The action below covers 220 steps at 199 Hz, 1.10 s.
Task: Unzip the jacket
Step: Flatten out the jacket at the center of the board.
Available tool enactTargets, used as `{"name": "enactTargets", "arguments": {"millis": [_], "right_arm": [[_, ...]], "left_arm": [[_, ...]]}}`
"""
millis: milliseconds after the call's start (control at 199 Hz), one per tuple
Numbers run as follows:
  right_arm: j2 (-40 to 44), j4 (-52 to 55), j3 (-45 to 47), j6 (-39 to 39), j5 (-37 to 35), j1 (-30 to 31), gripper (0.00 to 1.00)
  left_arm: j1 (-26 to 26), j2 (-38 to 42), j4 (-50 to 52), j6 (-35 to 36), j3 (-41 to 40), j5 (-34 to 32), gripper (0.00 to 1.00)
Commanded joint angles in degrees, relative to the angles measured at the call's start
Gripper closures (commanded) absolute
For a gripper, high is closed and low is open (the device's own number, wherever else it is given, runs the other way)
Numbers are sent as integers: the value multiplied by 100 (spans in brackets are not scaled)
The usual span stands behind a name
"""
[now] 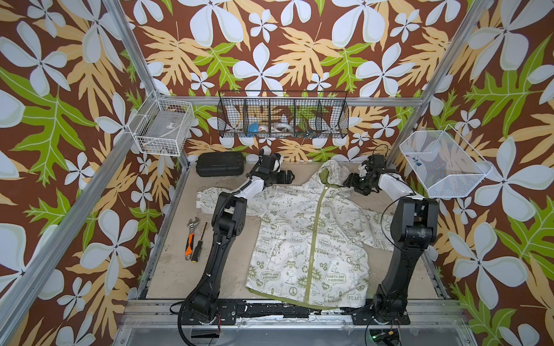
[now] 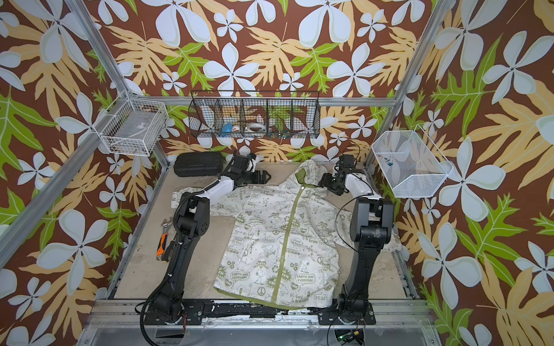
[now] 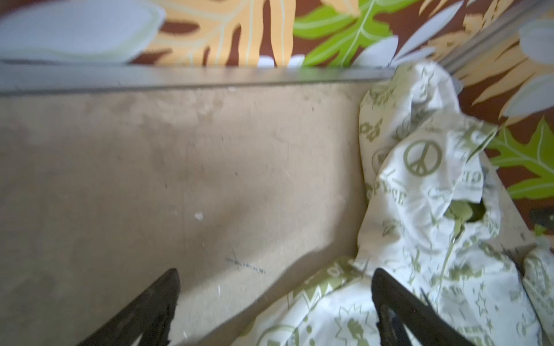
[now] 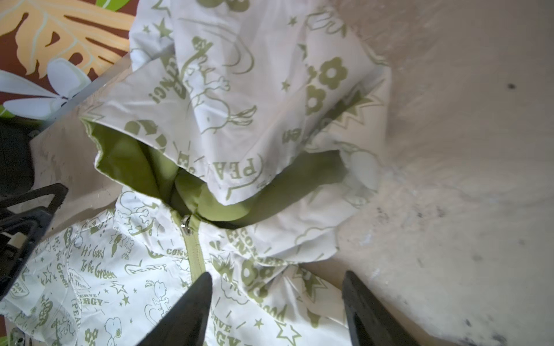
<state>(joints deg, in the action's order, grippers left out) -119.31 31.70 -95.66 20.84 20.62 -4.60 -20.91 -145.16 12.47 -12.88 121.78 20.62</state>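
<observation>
Either side of the zipper pull (image 4: 186, 223), the left gripper (image 1: 289, 176) and right gripper (image 1: 348, 181) hovered spread and empty, seemingly readying a pinch; the jacket (image 1: 308, 239) lay flat, zipped up to that pull.

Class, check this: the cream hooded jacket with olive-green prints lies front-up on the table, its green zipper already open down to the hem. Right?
No. The cream hooded jacket lies front-up on the table, but its green zipper is closed up to the collar, where the metal pull sits; the right wrist view shows it.
</observation>
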Motion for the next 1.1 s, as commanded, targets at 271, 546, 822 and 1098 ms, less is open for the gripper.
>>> {"name": "enactTargets", "arguments": {"millis": [271, 546, 822, 1098], "right_arm": [[219, 384, 1124, -290, -603, 141, 27], [468, 70, 2140, -375, -446, 376, 68], [1165, 243, 2688, -311, -344, 936, 81], [2285, 631, 3633, -265, -96, 1197, 78]], "left_arm": [[-548, -164, 2252, 1599, 102, -274, 1], [-607, 76, 2906, 1442, -694, -1537, 58], [57, 2967, 1202, -259, -4226, -1604, 100], [69, 5332, 486, -1212, -6392, -1492, 80]]}}
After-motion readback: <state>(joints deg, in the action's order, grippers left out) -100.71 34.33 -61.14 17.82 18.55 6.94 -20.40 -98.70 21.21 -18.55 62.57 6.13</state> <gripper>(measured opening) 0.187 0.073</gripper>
